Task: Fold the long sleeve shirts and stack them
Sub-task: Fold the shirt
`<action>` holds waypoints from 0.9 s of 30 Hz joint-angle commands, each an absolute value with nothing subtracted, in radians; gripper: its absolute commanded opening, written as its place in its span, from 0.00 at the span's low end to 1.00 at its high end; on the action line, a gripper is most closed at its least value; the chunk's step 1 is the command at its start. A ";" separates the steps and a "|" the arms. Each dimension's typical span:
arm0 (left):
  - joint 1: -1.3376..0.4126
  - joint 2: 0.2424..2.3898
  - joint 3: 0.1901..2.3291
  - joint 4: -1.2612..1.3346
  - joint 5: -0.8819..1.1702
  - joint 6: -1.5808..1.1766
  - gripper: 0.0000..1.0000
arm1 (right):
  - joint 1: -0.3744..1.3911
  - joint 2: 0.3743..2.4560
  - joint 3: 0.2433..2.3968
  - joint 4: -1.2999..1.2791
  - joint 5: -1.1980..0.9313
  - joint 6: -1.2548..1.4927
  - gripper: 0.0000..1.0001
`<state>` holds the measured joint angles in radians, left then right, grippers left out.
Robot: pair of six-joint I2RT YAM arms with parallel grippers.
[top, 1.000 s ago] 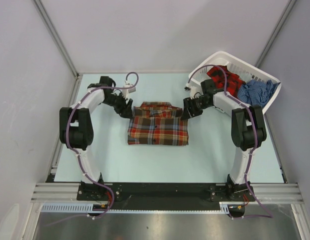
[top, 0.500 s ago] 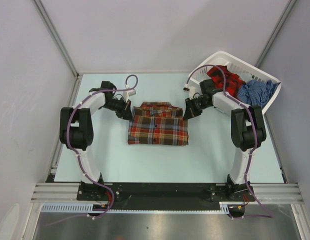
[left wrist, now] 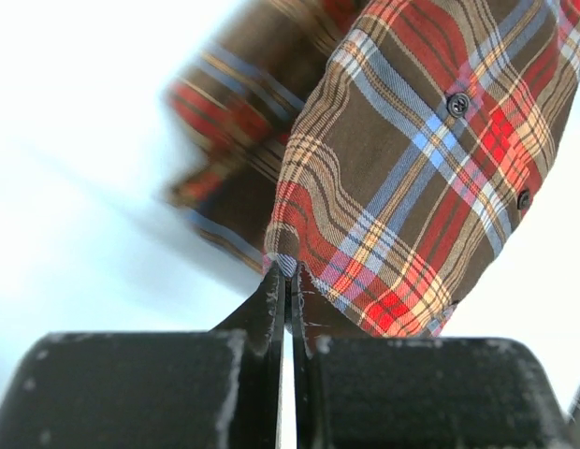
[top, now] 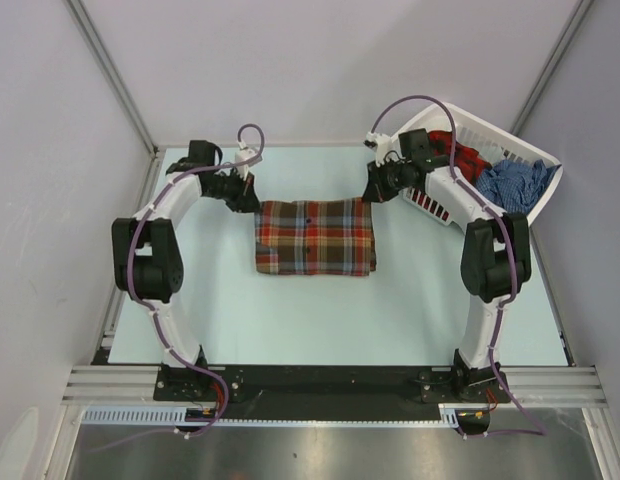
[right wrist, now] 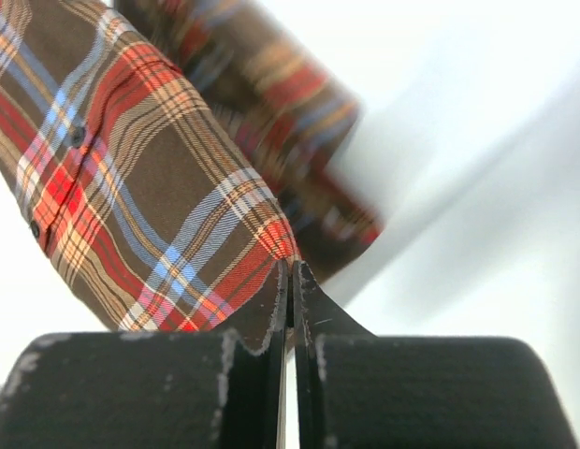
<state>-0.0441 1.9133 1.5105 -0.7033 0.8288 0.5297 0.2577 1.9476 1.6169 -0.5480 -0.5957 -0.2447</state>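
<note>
Tabletop (top: 220, 300): pale blue-green, with walls on three sides and the arm bases at the near edge.
Left gripper (top: 246, 196): it is at the far left corner of the brown plaid shirt (top: 315, 238), in the far half of the tabletop. In the left wrist view its fingers (left wrist: 268, 313) are pressed together and pinch the corner of the cloth at their tips.
Brown plaid shirt: folded to a rectangle, around the middle of the tabletop, a little toward the far edge. Buttons show on the top side. Its far edge stretches between the two grippers.
Right gripper (top: 373, 191): it is at the far right corner of the same shirt. Its fingers (right wrist: 271, 318) are clenched on that corner.
Laundry basket (top: 433, 207): white plastic, in the far right corner of the tabletop, behind the right arm.
Red-and-black shirt (top: 473, 158): crumpled inside the basket, on its left side.
Blue checked shirt (top: 512, 182): crumpled inside the basket, just right of the red one and touching it.
</note>
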 commanded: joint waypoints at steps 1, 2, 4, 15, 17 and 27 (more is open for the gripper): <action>-0.029 1.976 1.604 -0.528 0.769 0.416 0.00 | 0.239 2.026 1.699 -0.394 -0.513 -0.226 0.00; -0.029 2.003 1.641 -0.522 0.758 0.408 0.00 | 0.238 2.078 1.718 -0.373 -0.509 -0.213 0.00; -0.031 2.086 1.686 -0.520 0.712 0.364 0.00 | 0.238 2.138 1.756 -0.376 -0.503 -0.203 0.00; -0.029 2.189 1.753 -0.491 0.601 0.250 0.38 | 0.264 2.214 1.805 -0.336 -0.388 -0.160 0.23; -0.012 2.119 1.720 -0.457 0.613 0.213 0.47 | 0.262 2.178 1.812 -0.360 -0.390 -0.126 0.40; -0.164 1.630 1.336 -0.359 0.510 0.420 0.64 | 0.245 1.797 1.441 -0.351 -0.492 0.191 0.39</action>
